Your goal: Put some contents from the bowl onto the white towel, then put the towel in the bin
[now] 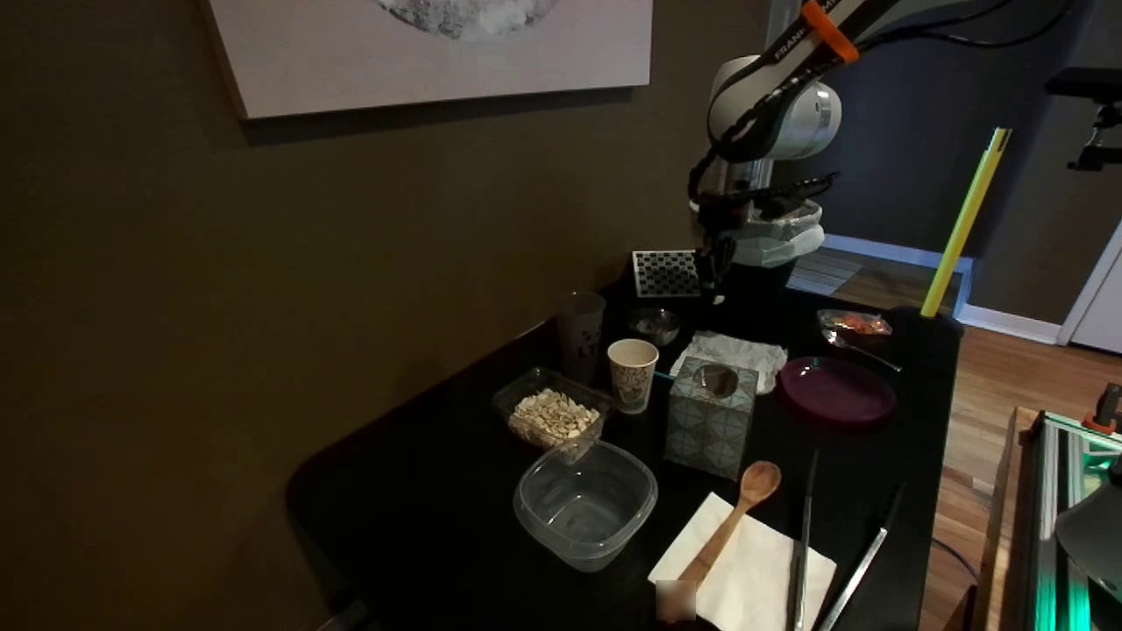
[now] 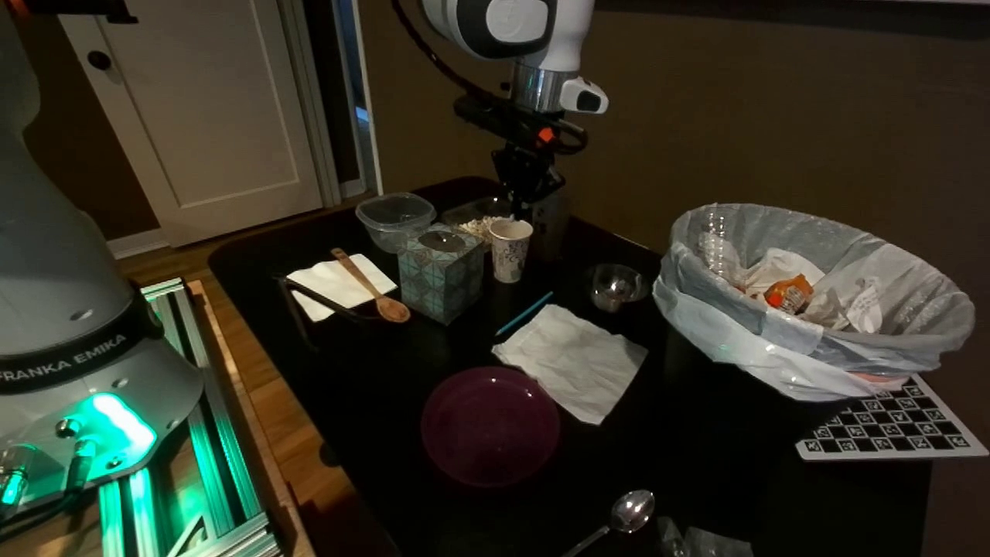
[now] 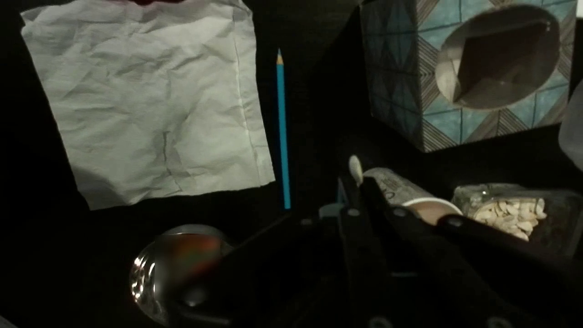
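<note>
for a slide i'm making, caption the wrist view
Gripper holding a pale seed-like bit, creased white towel at frame left, bowl of similar bits at frame right.

Looks creased and matt on the white towel [image 3: 145, 105], like paper or thin cloth; looks clear and glossy on the plastic bowl [image 3: 562, 214]. Crinkles in thin, shiny plastic over the bin [image 2: 750, 340]. Gleams on the metal spoon [image 2: 633, 510] and smooth maroon dish [image 2: 491, 425]; looks duller on the wooden spoon [image 1: 759, 484].

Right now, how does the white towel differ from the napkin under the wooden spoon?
The white towel is visibly wrinkled; the napkin looks smoother. The towel has no spoon on it; the wooden spoon lies across the napkin. Both are pale and spread on the dark table.
</note>
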